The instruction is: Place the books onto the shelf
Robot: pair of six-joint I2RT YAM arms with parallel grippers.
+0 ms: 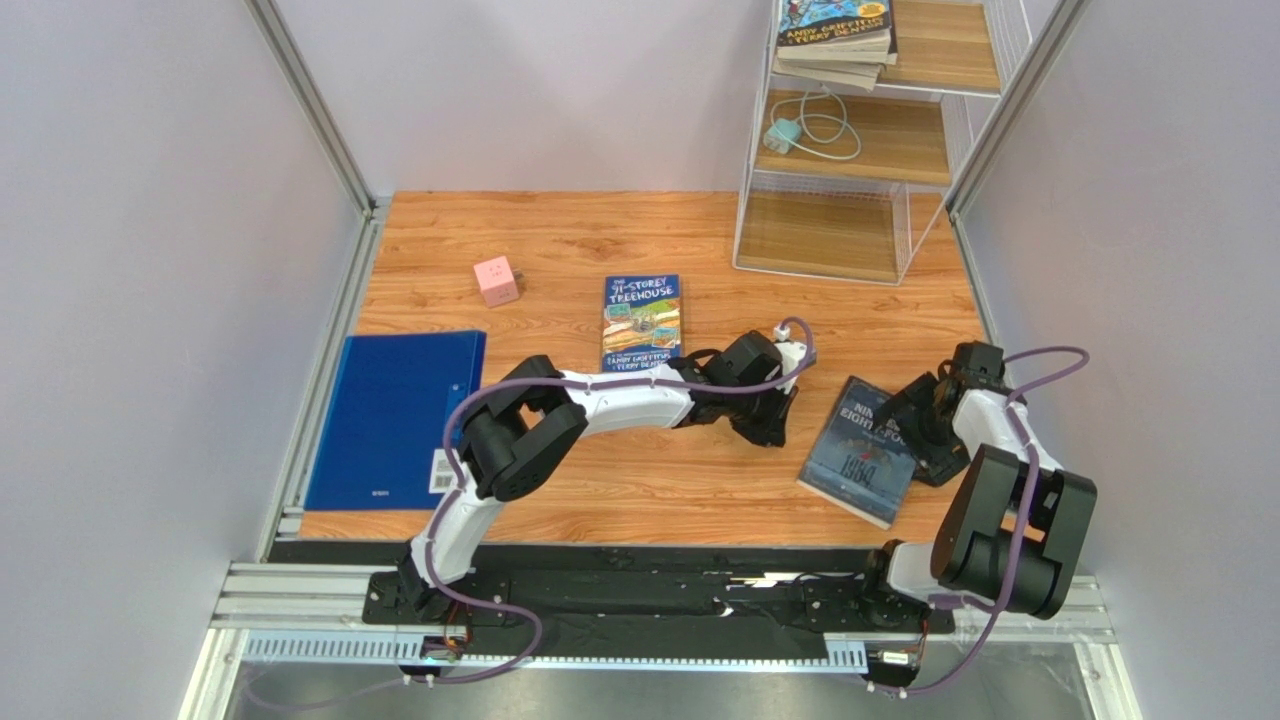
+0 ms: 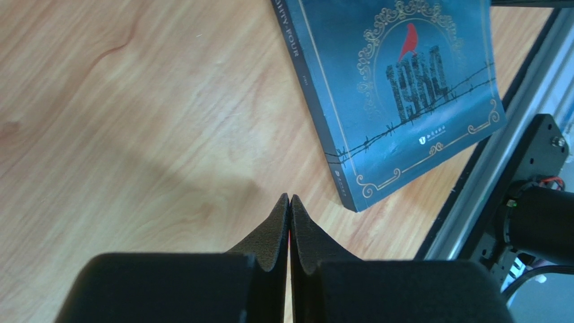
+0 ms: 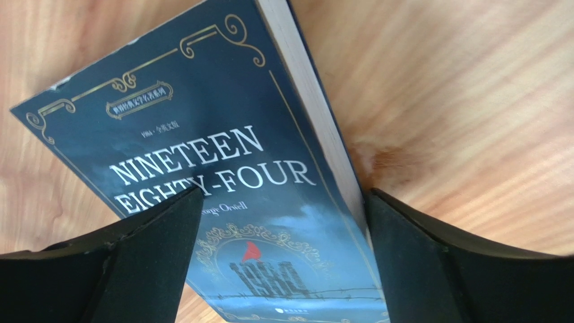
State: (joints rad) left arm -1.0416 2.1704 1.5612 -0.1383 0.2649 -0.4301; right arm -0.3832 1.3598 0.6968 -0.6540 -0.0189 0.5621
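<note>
The long page edge of the 1984 book (image 1: 860, 450) sits between the right jaws, spread wide and gripping nothing; the left jaws, clenched empty, hover near its spine.

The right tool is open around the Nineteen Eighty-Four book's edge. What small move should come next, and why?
Probably close the right tool on Nineteen Eighty-Four. Its jaws stand wide, one over the cover, one past the page edge, so that edge sits between them ungripped. The left tool is shut and holds nothing.

Nineteen Eighty-Four (image 1: 860, 450) lying right — Treehouse book (image 1: 642, 321) flat centre — stack (image 1: 834, 38) atop shelf (image 1: 819, 236).
</note>
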